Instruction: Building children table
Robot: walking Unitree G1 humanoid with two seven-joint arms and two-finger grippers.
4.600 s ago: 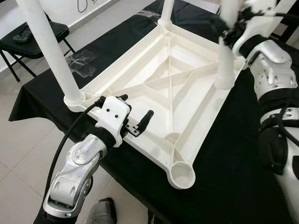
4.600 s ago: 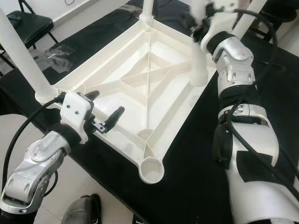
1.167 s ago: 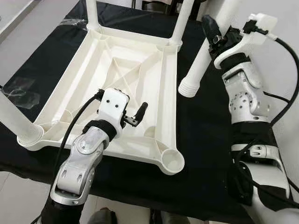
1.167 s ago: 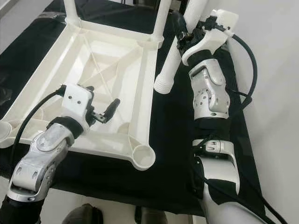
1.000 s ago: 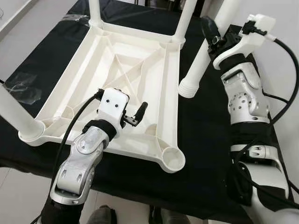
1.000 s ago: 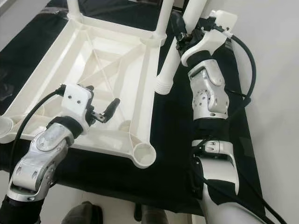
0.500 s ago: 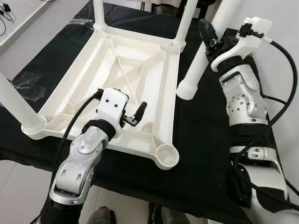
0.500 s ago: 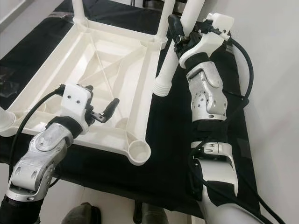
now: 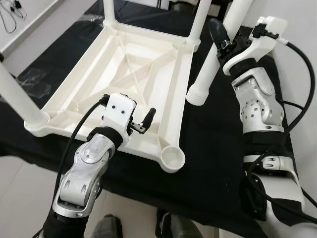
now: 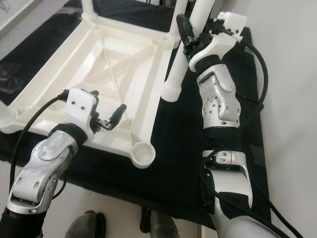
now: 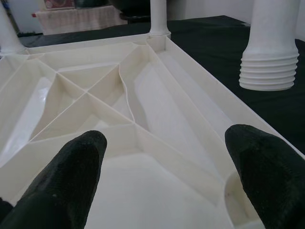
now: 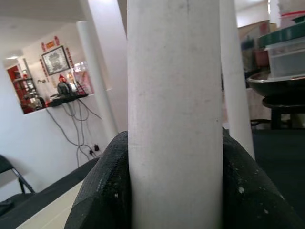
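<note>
A white plastic children's table top (image 9: 124, 84) lies upside down on a bench (image 9: 218, 163) draped in black cloth, ribbed underside up so the corner sockets are open to receive legs. At the left corner a fitted leg (image 9: 17, 96) stands upright in its socket, and two more legs (image 9: 110, 12) rise from the far corners. The left gripper (image 9: 141, 121) hovers over the near edge of the frame with its fingers (image 11: 71, 176) spread wide and nothing between them, apparently placed to steady the top while the last leg goes in. Just beyond it, at the nearest corner, the one empty socket (image 9: 171, 157) faces up, unfilled. To the right, the right gripper (image 10: 190, 42) has its fingers (image 12: 107, 191) pinched around the shaft of the loose fourth leg (image 9: 213, 59), gripping it high up so that the ribbed lower end (image 9: 196, 95) hangs free for insertion. That end sits just beside the right rim of the top, over the black cloth and apart from the open socket; whether it touches the cloth cannot be told. The leg leans slightly and will likely need to be brought upright and carried toward the near corner before it can be pressed home. A person's shoes (image 9: 176, 228) show on the floor below the bench edge
</note>
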